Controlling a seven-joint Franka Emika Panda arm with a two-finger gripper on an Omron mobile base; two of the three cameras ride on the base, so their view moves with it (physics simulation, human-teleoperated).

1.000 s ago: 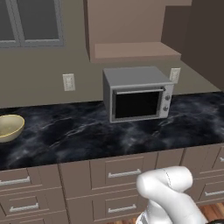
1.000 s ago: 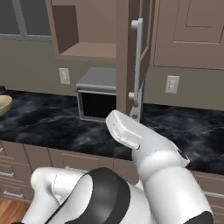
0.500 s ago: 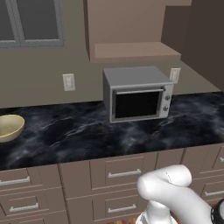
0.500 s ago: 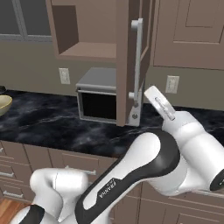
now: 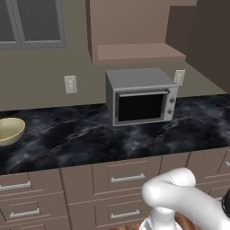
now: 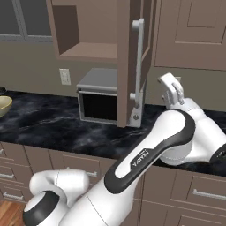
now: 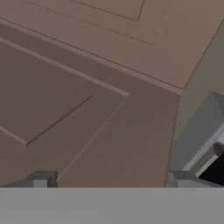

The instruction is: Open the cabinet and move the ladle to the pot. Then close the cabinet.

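Note:
The brown cabinet point(image 6: 88, 50) stands open, its door point(image 6: 127, 66) swung out edge-on with the long silver handle point(image 6: 139, 57) facing right. In the left base view the cabinet's bare shelf point(image 5: 139, 51) shows above the microwave. My gripper point(image 6: 172, 89) is raised to the right of the door, apart from the handle, pointing at the open door's outer face. In the hand view my gripper point(image 7: 109, 181) is open with nothing between its fingertips point(image 7: 41, 180), facing brown recessed panels. The ladle and the pot are out of view.
A grey microwave point(image 5: 141, 96) sits on the black marble counter point(image 5: 81, 139) under the open cabinet. A yellow bowl point(image 5: 9, 130) rests at the counter's left end. Drawers with short handles point(image 5: 128, 178) line the front below. A grey-framed window is at upper left.
My gripper has swung right and upward, away from the lower end of the door handle. The forearm now folds in front of the counter. The door has stayed open.

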